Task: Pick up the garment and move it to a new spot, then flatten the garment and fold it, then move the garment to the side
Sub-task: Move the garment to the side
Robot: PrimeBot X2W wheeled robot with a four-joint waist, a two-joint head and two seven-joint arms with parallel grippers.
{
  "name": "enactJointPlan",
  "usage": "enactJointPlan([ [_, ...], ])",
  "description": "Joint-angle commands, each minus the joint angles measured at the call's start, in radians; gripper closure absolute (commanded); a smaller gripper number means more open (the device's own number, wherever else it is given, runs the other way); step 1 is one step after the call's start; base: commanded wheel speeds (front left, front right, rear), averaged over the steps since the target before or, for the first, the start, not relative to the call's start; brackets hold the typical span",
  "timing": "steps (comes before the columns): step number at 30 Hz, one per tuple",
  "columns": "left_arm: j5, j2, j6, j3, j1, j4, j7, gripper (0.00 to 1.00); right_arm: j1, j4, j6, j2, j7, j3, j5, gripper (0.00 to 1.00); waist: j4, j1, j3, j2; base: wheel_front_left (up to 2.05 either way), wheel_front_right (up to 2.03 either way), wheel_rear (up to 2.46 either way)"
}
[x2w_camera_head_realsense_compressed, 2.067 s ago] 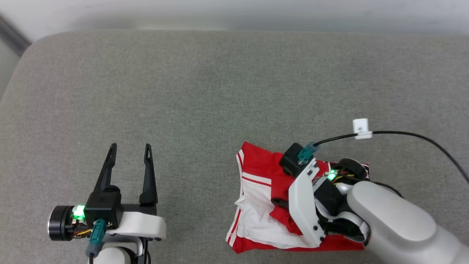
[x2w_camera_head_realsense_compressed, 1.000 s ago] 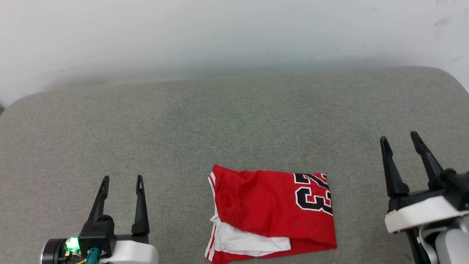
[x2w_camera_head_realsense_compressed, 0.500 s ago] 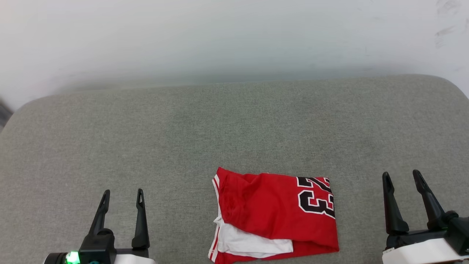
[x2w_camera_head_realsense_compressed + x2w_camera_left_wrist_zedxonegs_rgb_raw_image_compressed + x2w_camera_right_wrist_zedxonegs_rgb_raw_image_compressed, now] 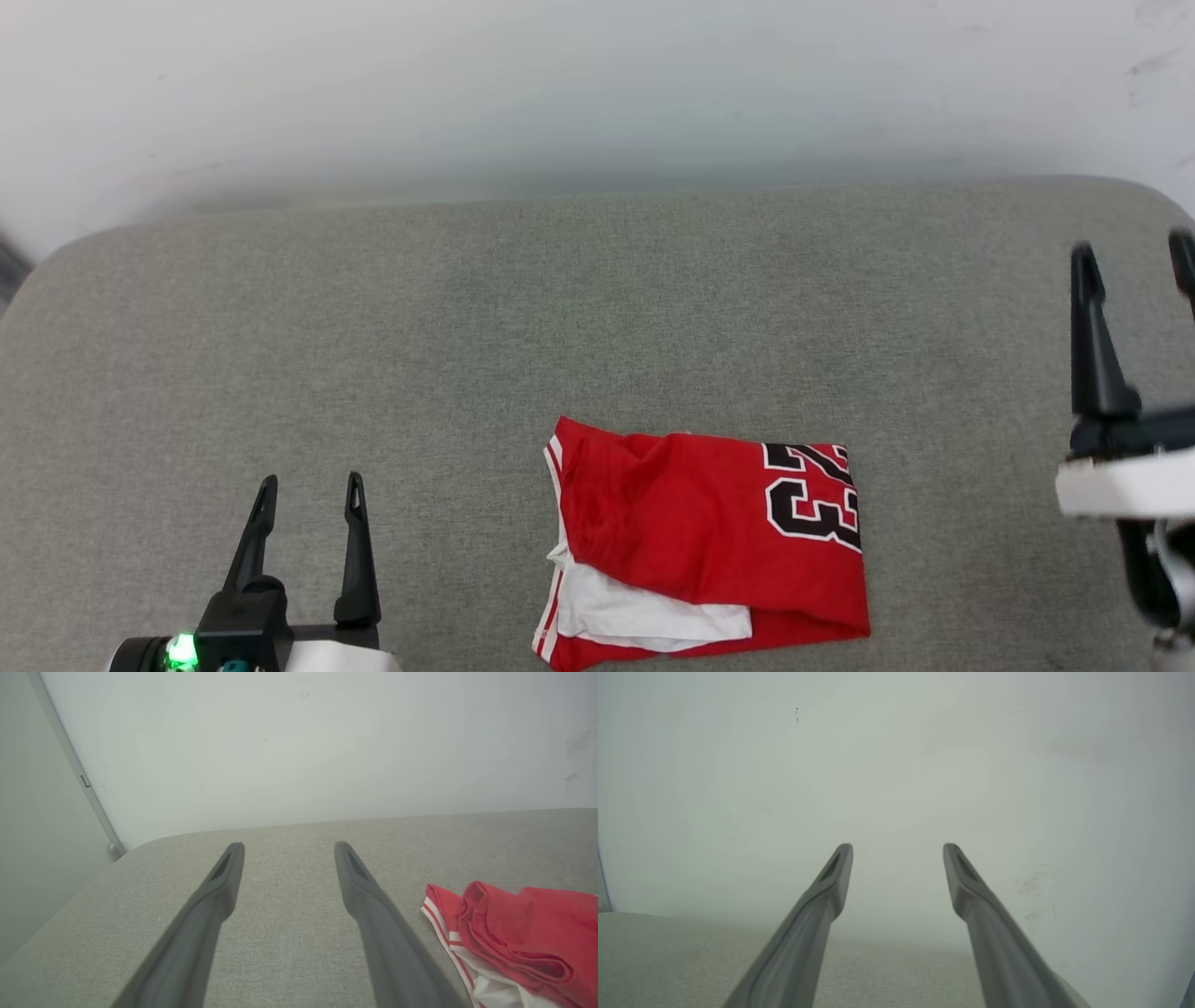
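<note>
**Jersey folded on the cushion, both claws released**

Nearest in, the left gripper sits low at the near left corner of the grey fabric-covered cushion. Its two long dark fingers are spread and point away from the robot with nothing between them. It is released and parked well apart from the cloth, where it blocks nothing.

Across from it, near the front edge and a little right of the middle, lies the red soft jersey shirt. It is a compact rectangle, doubled over on itself and flat on the cushion, with the black "23" face up along its right end. A white sleeve panel and red-white striped trim peek out at its lower left corner. The left wrist view catches that striped edge and a rolled red fold off to one side of the fingers, untouched.

Further out, the right gripper hangs at the right edge with its fingers wide apart and empty. Its own camera looks past them at the pale wall and a strip of cushion, so it appears lifted clear of the work.

The fold looks done, and the shift to the side looks like the next job. The layers lie loose, so a pinch would probably need to take the whole stack, or the bundle could fall open.
</note>
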Motion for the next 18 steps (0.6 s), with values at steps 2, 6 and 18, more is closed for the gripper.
enactJointPlan([
  [2,0.001,-0.004,-0.004,0.002,-0.013,-0.003,-0.005,0.00,-0.074,-0.011,0.000,-0.055,0.065,0.040,0.020,0.00,0.001,0.0000,0.010,0.0000,0.00,0.00,0.00],
  [6,0.001,-0.006,-0.010,0.001,-0.029,-0.005,-0.005,0.00,-0.185,0.014,0.000,-0.152,0.280,0.131,0.101,0.00,0.007,0.0000,0.029,0.0000,0.00,0.00,0.00],
  [18,0.005,-0.012,-0.021,-0.008,-0.082,-0.010,-0.005,0.00,-0.234,0.134,0.000,-0.309,1.091,0.292,0.636,0.00,0.032,0.0000,0.101,0.0000,0.00,0.00,0.00],
])
